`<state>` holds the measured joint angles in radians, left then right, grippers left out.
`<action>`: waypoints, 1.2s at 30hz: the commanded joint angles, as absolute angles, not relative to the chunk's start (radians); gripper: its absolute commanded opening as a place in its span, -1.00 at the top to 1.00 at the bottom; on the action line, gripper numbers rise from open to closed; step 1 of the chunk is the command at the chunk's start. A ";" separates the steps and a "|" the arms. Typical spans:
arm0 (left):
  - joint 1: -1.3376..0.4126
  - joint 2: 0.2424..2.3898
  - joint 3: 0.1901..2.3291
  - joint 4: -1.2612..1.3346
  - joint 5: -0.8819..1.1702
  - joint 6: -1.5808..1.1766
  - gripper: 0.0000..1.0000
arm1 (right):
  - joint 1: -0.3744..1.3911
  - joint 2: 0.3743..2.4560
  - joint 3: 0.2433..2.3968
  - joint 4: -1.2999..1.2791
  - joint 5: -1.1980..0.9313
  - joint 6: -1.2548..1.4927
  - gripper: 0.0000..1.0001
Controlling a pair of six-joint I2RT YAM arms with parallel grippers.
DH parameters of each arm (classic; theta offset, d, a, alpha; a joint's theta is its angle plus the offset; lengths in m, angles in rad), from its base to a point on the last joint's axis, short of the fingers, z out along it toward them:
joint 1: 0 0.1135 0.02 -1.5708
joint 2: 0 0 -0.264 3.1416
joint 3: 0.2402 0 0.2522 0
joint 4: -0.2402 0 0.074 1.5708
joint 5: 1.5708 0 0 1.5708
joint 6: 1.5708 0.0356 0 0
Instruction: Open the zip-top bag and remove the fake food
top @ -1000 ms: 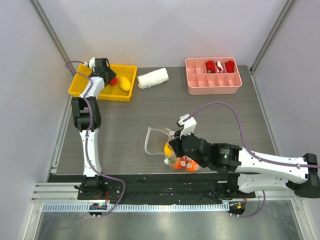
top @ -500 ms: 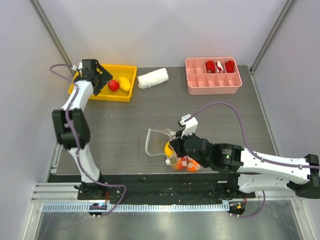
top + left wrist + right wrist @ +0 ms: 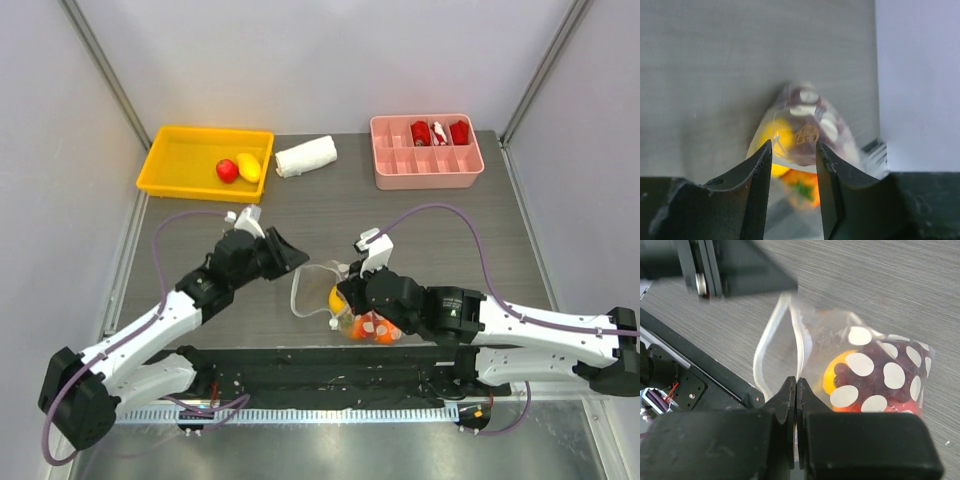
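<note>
The zip-top bag [image 3: 312, 285] lies near the table's front edge with its mouth open toward the left. It holds a purple grape bunch [image 3: 875, 375], a yellow piece [image 3: 337, 298] and orange pieces [image 3: 370, 328]. My right gripper [image 3: 346, 294] is shut on the bag's upper rim [image 3: 799, 355], as the right wrist view [image 3: 796, 382] shows. My left gripper [image 3: 290, 256] is open and empty just left of the bag's mouth. In the left wrist view [image 3: 793, 147] the bag [image 3: 807, 120] sits ahead between the fingers, apart from them.
A yellow tray [image 3: 180, 160] at the far left holds a red fruit [image 3: 227, 170] and a yellow fruit [image 3: 249, 167]. A rolled white cloth [image 3: 305, 156] lies beside it. A pink divided tray [image 3: 427, 170] with red items [image 3: 440, 132] stands at the far right.
My left arm has swung from the yellow tray up and over to the bag's mouth, leaving the red fruit in the tray. The right gripper has kept its hold on the bag.
</note>
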<state>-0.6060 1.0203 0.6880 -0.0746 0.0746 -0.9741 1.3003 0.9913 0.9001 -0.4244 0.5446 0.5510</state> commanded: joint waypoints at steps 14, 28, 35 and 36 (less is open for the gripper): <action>-1.107 0.861 0.601 -0.176 -0.475 -1.170 0.42 | 1.302 1.005 0.934 -0.350 0.534 0.561 0.97; -1.204 0.920 0.607 -0.174 -0.600 -1.201 0.14 | 1.301 1.019 0.937 -0.351 0.522 0.569 0.97; -1.135 1.086 0.657 -0.046 -0.508 -1.212 -0.01 | 1.301 1.014 0.937 -0.345 0.499 0.581 0.97; -1.117 1.103 0.650 -0.014 -0.435 -1.227 0.02 | 1.302 1.012 0.939 -0.341 0.491 0.583 0.97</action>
<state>-1.1748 1.0386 0.6209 -0.1669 -0.5388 -1.1965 1.3003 1.0229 0.9005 -0.3965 0.5045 0.5598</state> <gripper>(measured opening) 0.502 0.026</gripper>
